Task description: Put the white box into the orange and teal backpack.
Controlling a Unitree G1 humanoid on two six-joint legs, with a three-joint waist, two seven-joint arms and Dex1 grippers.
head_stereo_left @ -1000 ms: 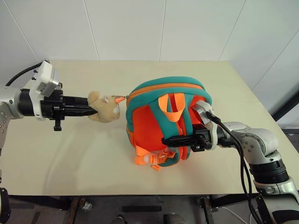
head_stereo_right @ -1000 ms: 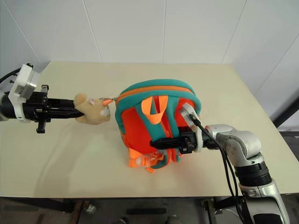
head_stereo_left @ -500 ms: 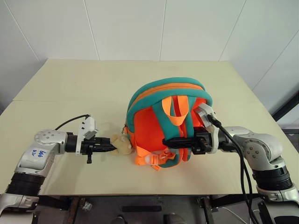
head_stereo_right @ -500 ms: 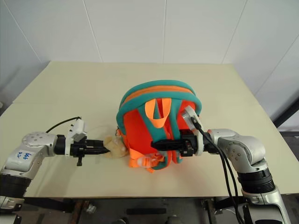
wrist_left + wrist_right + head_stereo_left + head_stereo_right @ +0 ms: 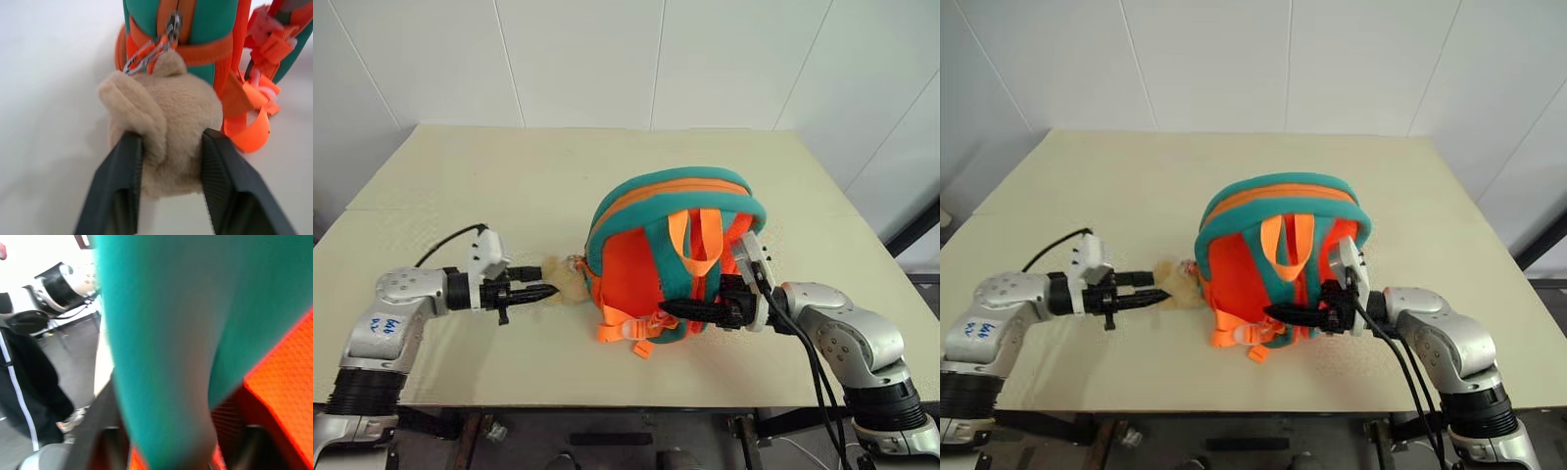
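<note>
My left gripper [image 5: 166, 161] has both black fingers [image 5: 120, 191] parted in front of the tan plush head [image 5: 164, 132], so it's not clamped on that; the head sits on the table [image 5: 460, 186] just left of the orange and teal backpack [image 5: 675, 255], hooked to it by a metal clip [image 5: 146, 51] at the zipper. My right gripper [image 5: 671, 308] pts left at the pack's lower front, fingers [image 5: 105, 426] apart w/ a teal strap [image 5: 161, 347] running between them; can't tell if they pinch it. Backpack stands upright mid-table, teal rim on top, orange loop handle [image 5: 697, 240] facing me, orange buckles [image 5: 626, 328] at the base near the right fingertips. A person in dark trousers [image 5: 24, 382] shows beyond the table edge in the right wrist view. White box: can't see it, pack looks zipped.
</note>
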